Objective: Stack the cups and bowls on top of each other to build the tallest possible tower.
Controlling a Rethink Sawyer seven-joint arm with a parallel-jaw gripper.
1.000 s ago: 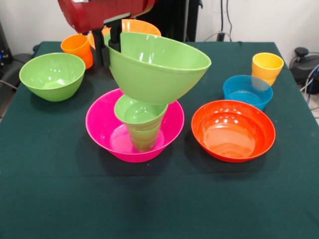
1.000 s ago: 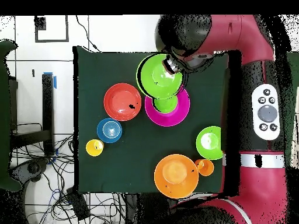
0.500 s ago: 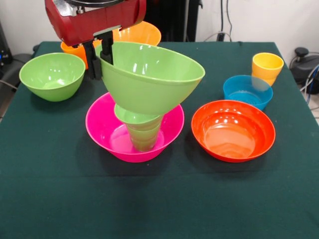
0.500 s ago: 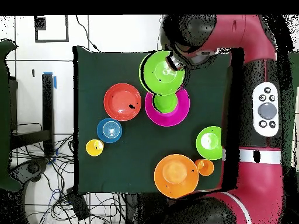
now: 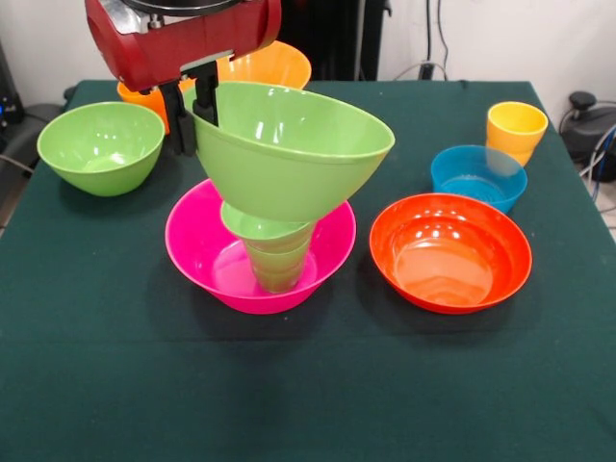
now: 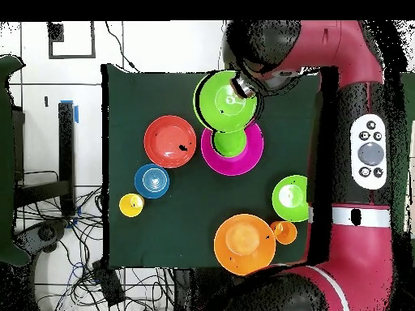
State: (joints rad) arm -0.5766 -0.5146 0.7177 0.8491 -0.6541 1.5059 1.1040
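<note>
My gripper [image 5: 192,108] is shut on the rim of a large light green bowl [image 5: 289,144], one finger inside and one outside. The bowl hangs tilted, its mouth turned to the right, over the tower. The tower is a pink bowl [image 5: 207,255] holding a green cup with a small green bowl on top [image 5: 277,252]. The held bowl's base covers the top of those green pieces; whether they touch I cannot tell. From overhead, the held bowl [image 6: 224,101] overlaps the pink bowl [image 6: 253,155], with the gripper [image 6: 241,83] at its rim.
A second light green bowl [image 5: 101,144] sits at the left. An orange bowl [image 5: 265,63] and an orange cup [image 5: 142,96] stand behind the arm. At the right are a red-orange bowl [image 5: 449,250], a blue bowl [image 5: 478,175] and a yellow cup [image 5: 516,129].
Over the last second the gripper carried the light green bowl down and to the left in the front view, over the green pieces. It has barely moved in the last half second.
</note>
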